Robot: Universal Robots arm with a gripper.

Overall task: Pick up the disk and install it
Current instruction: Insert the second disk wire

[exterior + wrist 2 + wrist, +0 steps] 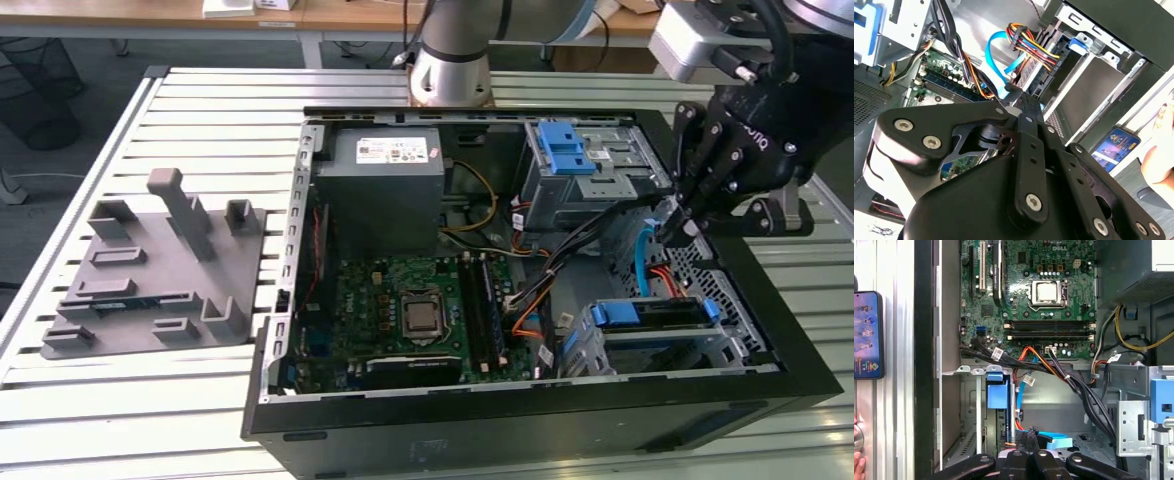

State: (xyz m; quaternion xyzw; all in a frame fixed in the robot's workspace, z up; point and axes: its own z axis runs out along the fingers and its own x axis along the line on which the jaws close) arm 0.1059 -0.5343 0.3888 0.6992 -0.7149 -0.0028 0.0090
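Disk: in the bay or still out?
In. The disk sits inside the metal drive cage, blue end facing up; the gripper hangs above it, holding the blue cable's connector end.

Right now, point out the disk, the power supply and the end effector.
disk (647, 313), exterior view, blue end.
power supply (380, 185), exterior view, grey side.
end effector (678, 232), exterior view, between the fingertips.

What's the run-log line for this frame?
task: install disk | disk: seated in drive bay, blue end showing | end effector: holding blue cable, not on disk
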